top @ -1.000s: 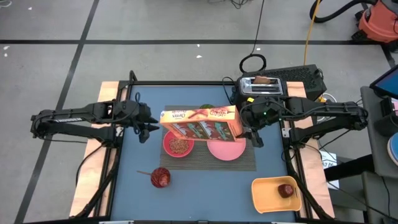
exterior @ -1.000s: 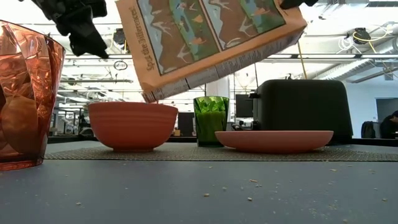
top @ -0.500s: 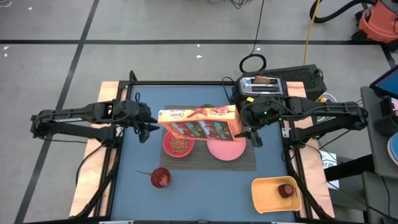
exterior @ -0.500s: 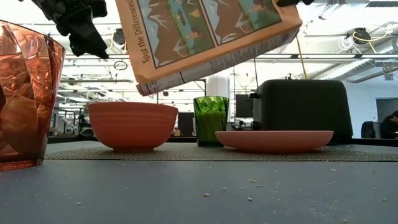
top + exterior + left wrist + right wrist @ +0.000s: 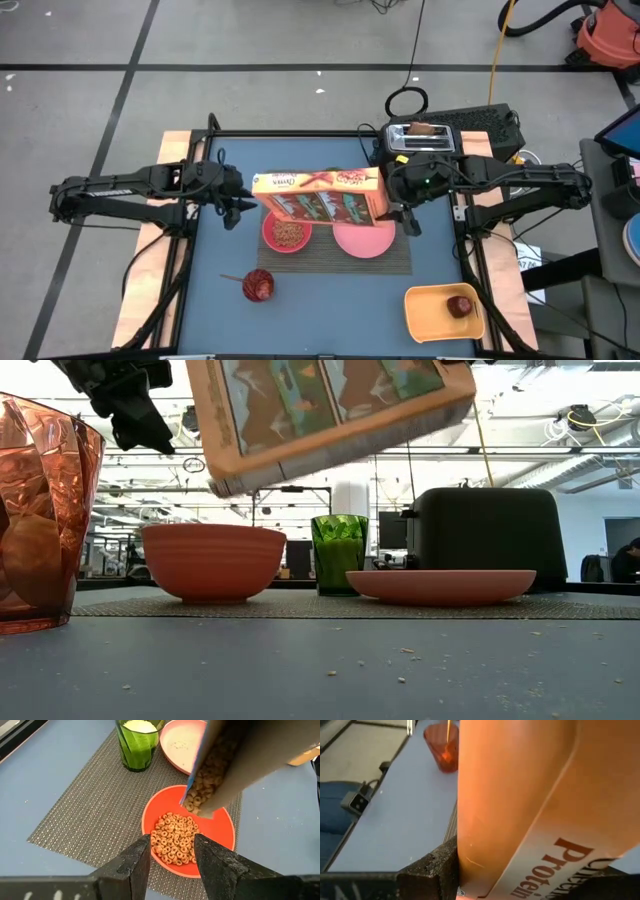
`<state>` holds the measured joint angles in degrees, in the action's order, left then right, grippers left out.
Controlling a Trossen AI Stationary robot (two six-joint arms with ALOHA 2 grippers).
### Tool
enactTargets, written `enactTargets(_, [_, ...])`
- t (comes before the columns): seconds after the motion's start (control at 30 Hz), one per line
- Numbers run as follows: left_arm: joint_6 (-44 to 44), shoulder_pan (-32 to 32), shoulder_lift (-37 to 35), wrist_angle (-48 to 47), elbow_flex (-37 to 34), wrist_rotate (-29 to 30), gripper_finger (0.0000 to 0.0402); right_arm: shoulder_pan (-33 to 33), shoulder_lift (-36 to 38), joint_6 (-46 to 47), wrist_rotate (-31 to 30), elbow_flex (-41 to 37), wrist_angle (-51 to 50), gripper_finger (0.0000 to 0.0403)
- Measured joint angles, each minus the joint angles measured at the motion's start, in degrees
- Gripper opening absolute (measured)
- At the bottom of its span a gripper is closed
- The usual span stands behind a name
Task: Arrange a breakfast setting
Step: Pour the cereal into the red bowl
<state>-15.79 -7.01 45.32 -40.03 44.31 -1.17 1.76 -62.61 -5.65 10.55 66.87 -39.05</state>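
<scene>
My right gripper (image 5: pixel 397 206) is shut on the Cheerios box (image 5: pixel 320 195), held in the air over the dark striped placemat (image 5: pixel 400 262). The box's open end (image 5: pixel 207 795) hangs over the pink-red bowl (image 5: pixel 287 233), which holds cereal (image 5: pixel 175 837). The pink plate (image 5: pixel 363 240) lies on the mat beside the bowl. My left gripper (image 5: pixel 236 207) is open and empty, in the air left of the bowl. The toast (image 5: pixel 425 129) sticks up from the black toaster (image 5: pixel 420 142). The apple (image 5: pixel 459 306) lies in the orange tray (image 5: pixel 430 312). The wooden-handled spoon (image 5: pixel 233 278) stands in a red tumbler (image 5: pixel 258 285). My right gripper pinches the box's closed end (image 5: pixel 485 845) between its two fingers, which come slanting down from the table's right side. One finger (image 5: pixel 432 870) lies against a broad face. The box is lifted clear, tilted, its open end lower and toward the table's left.
A green cup (image 5: pixel 333 173) stands on the mat's far edge, partly under the box. The toaster stands at the far right corner, close behind my right arm. The tray is at the near right; the tumbler is near the front, left of centre.
My right gripper has turned the box back toward level: its open left end has risen away from the bowl, while the held end has stayed about where it was. My left gripper has kept still.
</scene>
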Motion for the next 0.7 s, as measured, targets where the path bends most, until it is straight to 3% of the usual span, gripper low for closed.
enactTargets(0.33, [0.0,0.0,0.0,0.0,0.0,0.0,0.0157,0.0,0.0,0.2,0.0,-0.1,0.6,0.0208])
enactTargets(0.57, [0.0,0.0,0.0,0.0,0.0,0.0,0.0157,0.0,0.4,1.7,0.0,-6.3,4.1,0.0208])
enactTargets(0.7, [0.0,0.0,0.0,0.0,0.0,0.0,0.0157,0.0,0.5,1.5,0.0,-5.6,5.2,0.0208])
